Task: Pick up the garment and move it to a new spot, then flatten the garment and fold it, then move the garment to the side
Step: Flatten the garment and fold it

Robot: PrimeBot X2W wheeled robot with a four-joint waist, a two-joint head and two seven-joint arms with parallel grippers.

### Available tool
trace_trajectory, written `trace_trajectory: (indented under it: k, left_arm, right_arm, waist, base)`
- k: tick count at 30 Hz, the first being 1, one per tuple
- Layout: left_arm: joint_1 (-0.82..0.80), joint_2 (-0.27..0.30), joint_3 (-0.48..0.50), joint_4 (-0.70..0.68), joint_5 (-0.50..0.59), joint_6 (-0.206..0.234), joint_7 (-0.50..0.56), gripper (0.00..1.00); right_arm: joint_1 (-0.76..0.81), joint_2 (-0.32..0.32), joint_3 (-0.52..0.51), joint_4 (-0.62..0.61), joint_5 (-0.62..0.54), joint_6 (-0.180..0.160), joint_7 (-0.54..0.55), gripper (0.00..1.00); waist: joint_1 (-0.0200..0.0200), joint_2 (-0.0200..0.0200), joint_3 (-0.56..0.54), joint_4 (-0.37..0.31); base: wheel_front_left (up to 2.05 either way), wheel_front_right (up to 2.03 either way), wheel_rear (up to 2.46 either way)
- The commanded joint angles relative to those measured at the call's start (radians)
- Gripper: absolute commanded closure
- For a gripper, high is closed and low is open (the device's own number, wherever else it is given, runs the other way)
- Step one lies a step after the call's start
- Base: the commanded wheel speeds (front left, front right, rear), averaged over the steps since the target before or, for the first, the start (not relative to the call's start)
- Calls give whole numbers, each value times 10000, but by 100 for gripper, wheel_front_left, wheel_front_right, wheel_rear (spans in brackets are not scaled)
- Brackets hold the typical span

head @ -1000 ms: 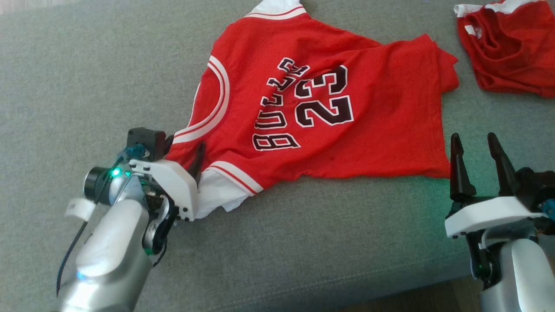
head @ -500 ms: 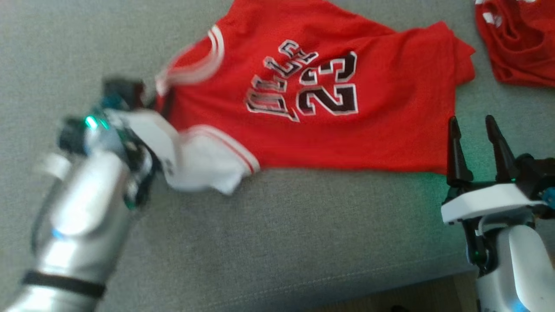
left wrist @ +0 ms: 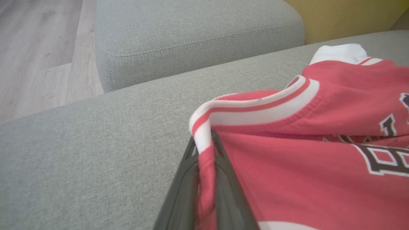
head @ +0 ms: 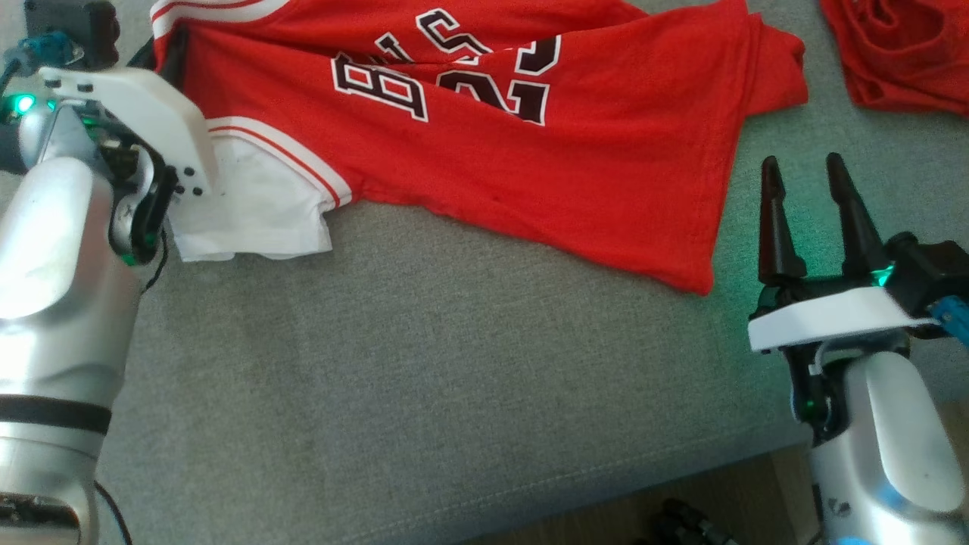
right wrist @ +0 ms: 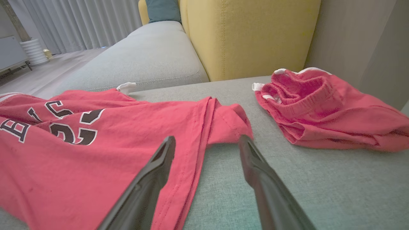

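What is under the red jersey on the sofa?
The jersey lies on the grey sofa seat, which shows along its near edge. A white sleeve pokes out from under its striped armhole. Whatever lies beneath the middle of the cloth is covered.

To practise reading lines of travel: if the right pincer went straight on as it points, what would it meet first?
Probably the bunched corner of the red jersey, just ahead of the open right pincer; its height above the cloth is unclear.
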Motion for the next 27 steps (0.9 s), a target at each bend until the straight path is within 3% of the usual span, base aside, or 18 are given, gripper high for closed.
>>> trace_trajectory:
  k: [1,5,6,7,8,18,27]
  left_arm:
    - [-447,371,475,-150,-63,95,-187,100]
    - [-388,211,505,281,-134,125,-732,100]
    - [-375,167,528,356,-160,130,-925,75]
    - [-367,134,559,398,-176,142,-1167,34]
    - [-351,103,593,443,-209,137,-1373,0]
    - [713,-131,855,-370,-716,-108,-2939,0]
    - [4018,-659,970,-2750,-894,532,-3546,0]
  right_arm:
    - [-219,-60,93,-217,7,-9,-169,0]
    - [-315,-60,-345,-72,-175,-9,-403,0]
    - [-332,-60,-454,-64,-237,-9,-454,0]
    - [-348,-60,-543,-65,-291,-9,-503,0]
    - [-357,-60,-601,-81,-338,-9,-544,0]
    - [-144,-60,-479,-305,-541,-9,-798,0]
    - [477,-60,24,-465,-495,-9,-854,0]
  waist:
    - [-1,0,-10,-4]
    - [-1,0,-78,40]
    - [-1,0,-106,66]
    - [-1,0,-146,95]
    - [-1,0,-197,129]
    - [-1,0,-1325,782]
    - [-1,0,-2807,1501]
  base:
    - [0,0,0]
    - [0,0,0]
    - [0,0,0]
    - [0,0,0]
    - [0,0,0]
    - [0,0,0]
    - [0,0,0]
